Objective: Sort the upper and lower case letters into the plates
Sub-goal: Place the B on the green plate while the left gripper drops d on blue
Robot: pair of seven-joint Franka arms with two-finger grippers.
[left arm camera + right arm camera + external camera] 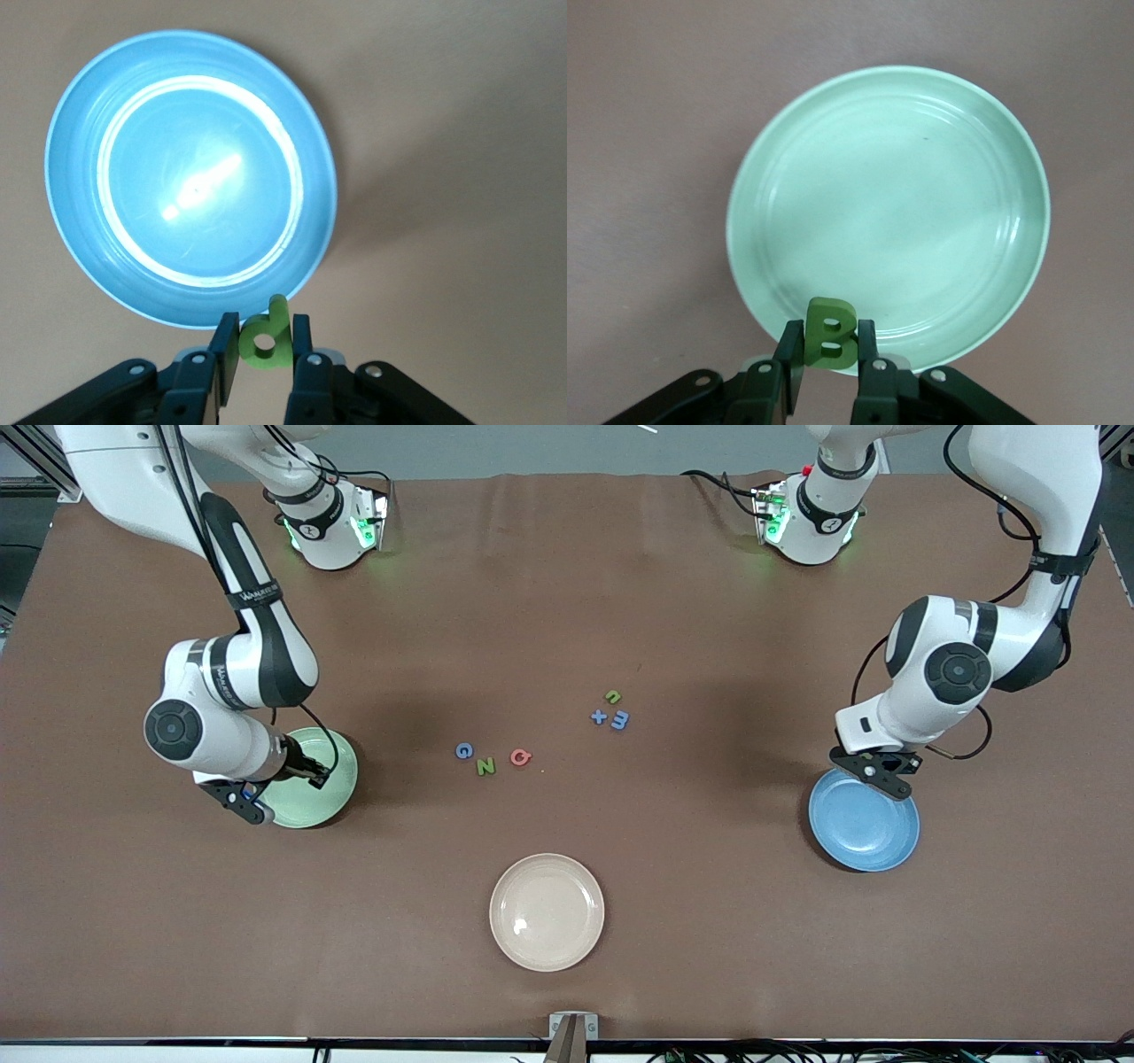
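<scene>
Left gripper (263, 354) hangs over the rim of the blue plate (80, 221), clamped on a green p (265, 338), stem pointing toward the plate. Right gripper (828, 359) sits over the mint plate (966, 177) rim, pinching a green B (829, 333) upright, long axis toward the plate. Mid-table: G (463, 751), N (485, 766), pink Q (521, 757) in a row; n (612, 696), x (599, 716), m (620, 720) clustered farther from the front camera. Beige plate (547, 911) nearest the camera.
</scene>
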